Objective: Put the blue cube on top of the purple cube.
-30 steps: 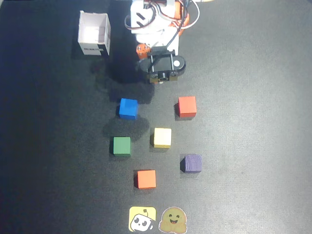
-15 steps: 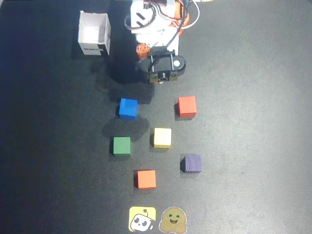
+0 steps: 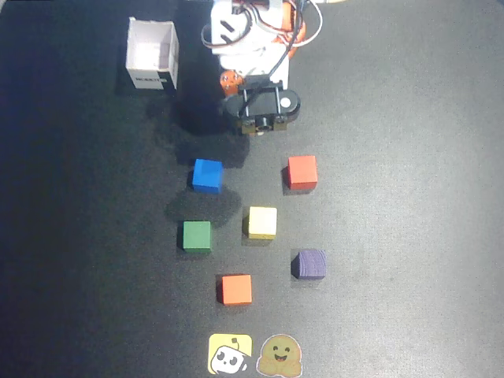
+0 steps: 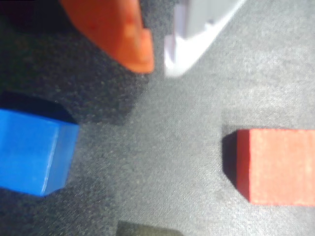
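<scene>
The blue cube (image 3: 207, 175) sits on the dark mat left of centre in the overhead view. In the wrist view it lies at the left edge (image 4: 29, 150). The dull purple cube (image 3: 309, 264) sits lower right in the overhead view, well away from the blue cube, and is out of the wrist view. My gripper (image 3: 250, 126) hangs above the mat, behind and between the blue cube and a red cube. In the wrist view the gripper (image 4: 158, 68) shows an orange finger and a white finger, tips nearly together, holding nothing.
A red cube (image 3: 302, 172) (image 4: 278, 164), a yellow cube (image 3: 262, 222), a green cube (image 3: 197, 235) and an orange cube (image 3: 236, 289) lie around. An open white box (image 3: 153, 53) stands at the back left. Two stickers (image 3: 230, 354) lie at the front edge.
</scene>
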Robot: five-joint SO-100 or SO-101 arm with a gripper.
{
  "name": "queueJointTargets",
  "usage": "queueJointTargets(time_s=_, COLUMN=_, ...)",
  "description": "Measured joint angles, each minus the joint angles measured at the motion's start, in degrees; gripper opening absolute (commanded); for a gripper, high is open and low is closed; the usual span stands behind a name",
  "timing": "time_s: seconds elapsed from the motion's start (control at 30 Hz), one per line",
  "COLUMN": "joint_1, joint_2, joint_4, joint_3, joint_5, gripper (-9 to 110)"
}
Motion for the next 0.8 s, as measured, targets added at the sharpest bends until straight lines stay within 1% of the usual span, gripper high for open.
queueJointTargets(time_s=0.63, joint_1=0.00, joint_2=0.00, joint_4=0.00, joint_3=0.00, joint_5=-0.35, gripper=0)
queueJointTargets(time_s=0.8, joint_1=0.53, joint_2=0.00, joint_4=0.00, joint_3=0.00, joint_5=1.41, gripper=1)
